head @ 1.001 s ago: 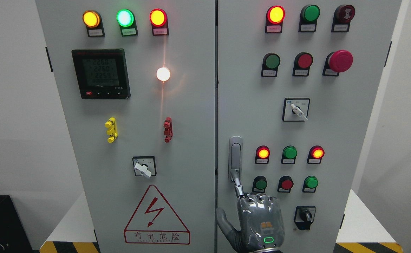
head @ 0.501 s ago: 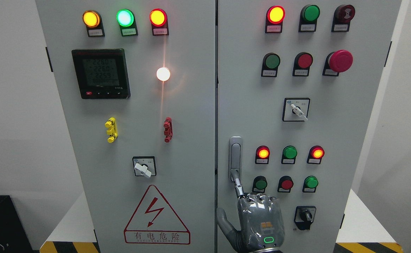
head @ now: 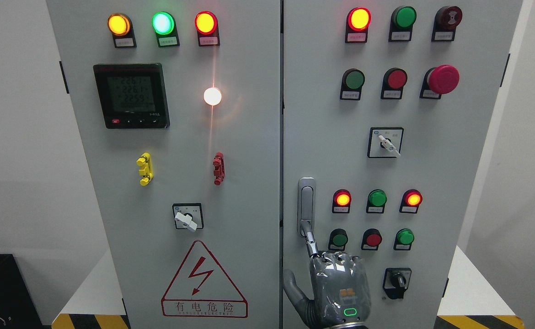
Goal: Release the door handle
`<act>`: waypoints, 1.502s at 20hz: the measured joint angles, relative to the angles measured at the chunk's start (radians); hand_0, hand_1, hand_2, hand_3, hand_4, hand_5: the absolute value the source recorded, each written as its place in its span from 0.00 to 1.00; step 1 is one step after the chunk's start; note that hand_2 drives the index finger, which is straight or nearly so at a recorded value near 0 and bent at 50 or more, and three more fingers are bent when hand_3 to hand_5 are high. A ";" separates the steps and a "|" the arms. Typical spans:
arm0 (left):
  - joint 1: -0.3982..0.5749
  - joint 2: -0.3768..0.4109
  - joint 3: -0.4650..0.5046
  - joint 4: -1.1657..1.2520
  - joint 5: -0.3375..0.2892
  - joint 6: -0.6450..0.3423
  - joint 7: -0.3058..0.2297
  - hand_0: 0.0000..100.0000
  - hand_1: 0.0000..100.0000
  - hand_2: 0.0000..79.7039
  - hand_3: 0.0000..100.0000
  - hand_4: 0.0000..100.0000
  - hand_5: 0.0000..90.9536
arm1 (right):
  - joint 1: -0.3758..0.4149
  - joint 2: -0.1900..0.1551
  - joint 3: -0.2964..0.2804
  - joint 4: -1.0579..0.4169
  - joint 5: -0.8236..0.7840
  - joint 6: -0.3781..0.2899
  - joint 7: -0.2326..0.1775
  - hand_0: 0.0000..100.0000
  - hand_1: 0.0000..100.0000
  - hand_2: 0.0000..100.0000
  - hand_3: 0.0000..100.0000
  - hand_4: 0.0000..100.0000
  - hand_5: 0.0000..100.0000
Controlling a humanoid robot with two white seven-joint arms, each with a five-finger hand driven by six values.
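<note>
While my R hand (head: 338, 288) sits at the cabinet (head: 249, 137) door's bottom edge, its index touches the door handle's lower end, the rest curled. Cabinet's on a white platform (head: 466, 288), white walls (head: 16, 137) behind.

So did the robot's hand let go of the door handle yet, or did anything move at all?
Almost nothing moved. The hand sits below the door handle just as before, one finger reaching up to the handle's lower end, so no letting go shows. Only the digits on the meter display changed. The lamps and switches look the same.
</note>
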 measured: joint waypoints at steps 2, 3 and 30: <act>0.000 0.000 0.000 0.000 0.000 0.000 0.000 0.12 0.56 0.00 0.00 0.00 0.00 | 0.000 0.000 0.000 0.001 0.000 0.000 0.000 0.48 0.36 0.00 1.00 1.00 1.00; 0.000 0.000 0.000 0.000 0.000 0.000 0.000 0.12 0.56 0.00 0.00 0.00 0.00 | 0.000 0.000 0.000 0.001 0.001 0.000 0.000 0.48 0.36 0.00 1.00 1.00 1.00; 0.000 0.000 0.000 0.000 0.000 0.000 0.000 0.12 0.56 0.00 0.00 0.00 0.00 | 0.000 0.001 -0.004 0.016 0.010 0.022 0.017 0.49 0.36 0.00 1.00 1.00 1.00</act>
